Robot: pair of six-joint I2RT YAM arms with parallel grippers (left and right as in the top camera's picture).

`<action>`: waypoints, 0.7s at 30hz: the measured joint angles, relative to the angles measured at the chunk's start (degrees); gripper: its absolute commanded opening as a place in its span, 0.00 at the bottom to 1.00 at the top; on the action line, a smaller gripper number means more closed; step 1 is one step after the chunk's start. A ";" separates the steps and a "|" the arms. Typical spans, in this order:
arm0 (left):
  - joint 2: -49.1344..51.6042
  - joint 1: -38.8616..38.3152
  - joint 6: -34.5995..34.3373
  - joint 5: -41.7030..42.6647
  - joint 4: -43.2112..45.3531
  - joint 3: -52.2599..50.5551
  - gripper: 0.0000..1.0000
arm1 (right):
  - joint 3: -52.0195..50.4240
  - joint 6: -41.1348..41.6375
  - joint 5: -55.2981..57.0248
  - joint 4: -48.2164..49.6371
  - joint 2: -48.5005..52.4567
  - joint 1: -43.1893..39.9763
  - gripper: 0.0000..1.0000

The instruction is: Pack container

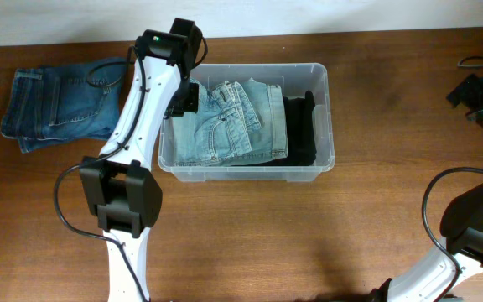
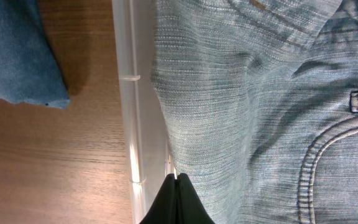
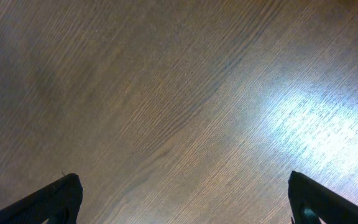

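Plastic bin (image 1: 250,174): clear, standing on the table (image 1: 309,243) a little past its middle, with its long side running left to right.
Bin contents: folded light jeans (image 1: 229,126) fill the left and middle. A black garment (image 1: 302,126) lies against the right wall, just beside the jeans.
Dark jeans (image 1: 57,105): folded on the table left of the bin, outside it and apart from its wall.
Left arm: reaches from the near edge up to the bin's left end.
Left gripper (image 2: 178,186): closed, tips pressed together with nothing visible between them. It sits over the left edge of the light jeans, just inside the bin wall. I cannot tell whether the tips touch the cloth.
Left wrist view: bin rim (image 2: 132,93) runs top to bottom, with light denim to its right and wood and a dark denim corner to its left.
Right gripper (image 3: 182,199): fingers spread wide over bare wood, holding nothing.
Right arm: at the table's near right corner, well apart from the bin.
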 measured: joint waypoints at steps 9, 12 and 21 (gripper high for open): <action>0.00 0.00 -0.66 0.00 -0.39 0.00 0.01 | 0.00 0.00 0.00 0.00 0.00 0.00 0.98; 0.00 0.00 -0.85 0.00 -0.37 0.00 0.01 | 0.00 0.00 0.00 0.00 0.00 0.00 0.98; 0.02 0.00 -1.05 0.00 0.66 0.00 0.01 | 0.00 -0.04 0.02 0.00 0.00 -0.02 0.98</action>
